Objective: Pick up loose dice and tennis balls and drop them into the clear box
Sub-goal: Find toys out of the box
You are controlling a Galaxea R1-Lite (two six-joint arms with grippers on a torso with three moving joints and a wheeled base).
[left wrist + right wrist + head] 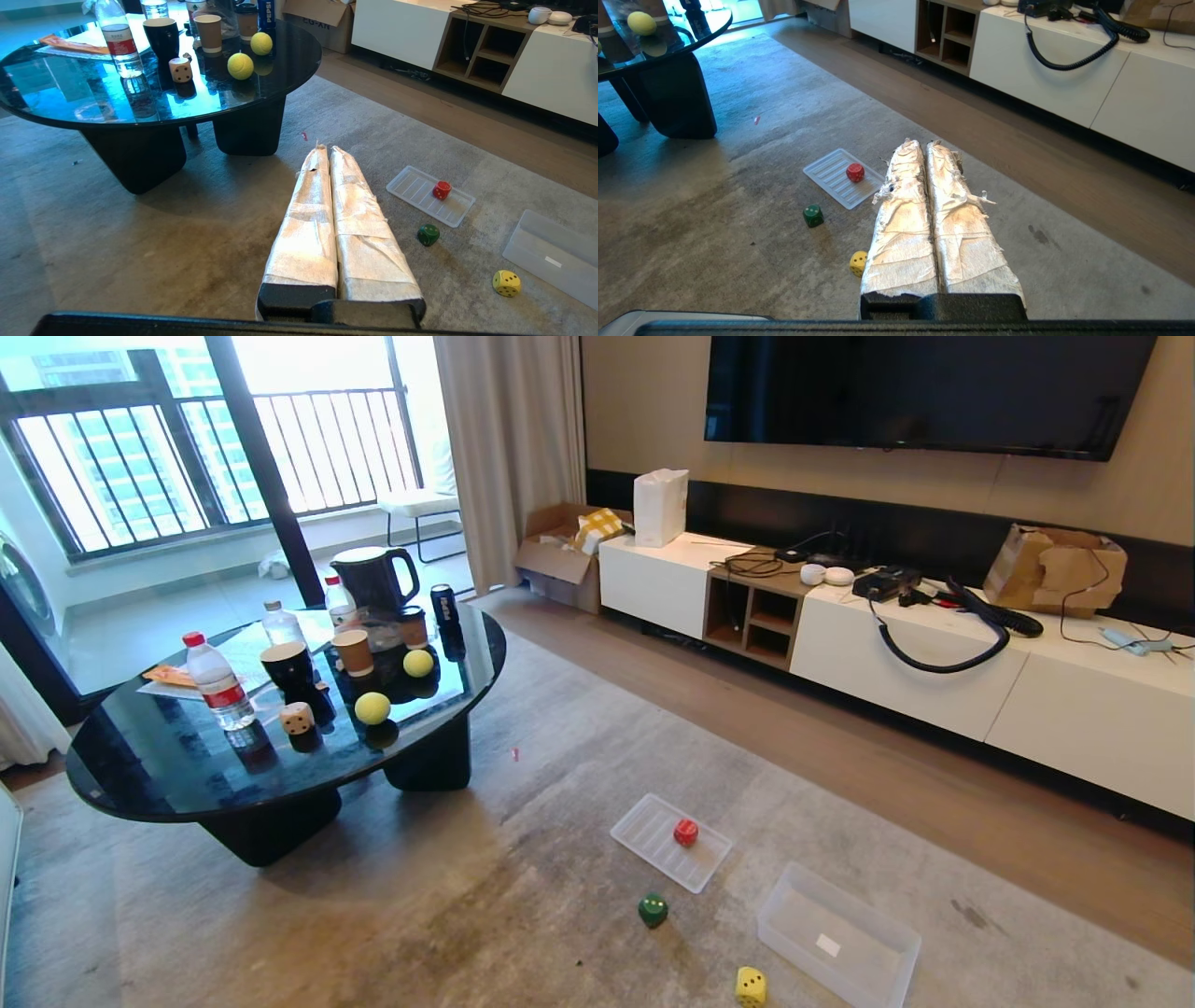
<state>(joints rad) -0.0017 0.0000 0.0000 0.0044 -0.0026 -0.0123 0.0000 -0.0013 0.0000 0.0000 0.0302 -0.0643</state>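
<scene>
On the black coffee table (140,775) at the far left, the beige die (297,717) is seen beside a black cup, with the two tennis balls (372,707) just to its right, one nearer the table edge and one (418,663) further back by the paper cups. All three are up on the glass, well apart from both pincers and higher than the floor items. Further right, on the rug, the ribbed tray (644,835) holds the red die (686,832); the green die (653,909) lies just in front of the tray, the yellow die (751,986) nearer the robot still, just beside the clear box (794,919). The box is set at a slant, long axis running from near the tray toward the near right; nothing is seen inside.

The left gripper (325,150) is shown with wrapped fingers pressed together, nothing held, aimed at the rug between table and tray. The right gripper (920,143) is likewise closed and empty, pointing just past the tray's near corner. The floor dice lie to the left of the right pincer in its own view and to the right of the left one. The right arm is judged nearer to the yellow die and box, so that pickup is likely first; fingers must be spread before descent.
</scene>
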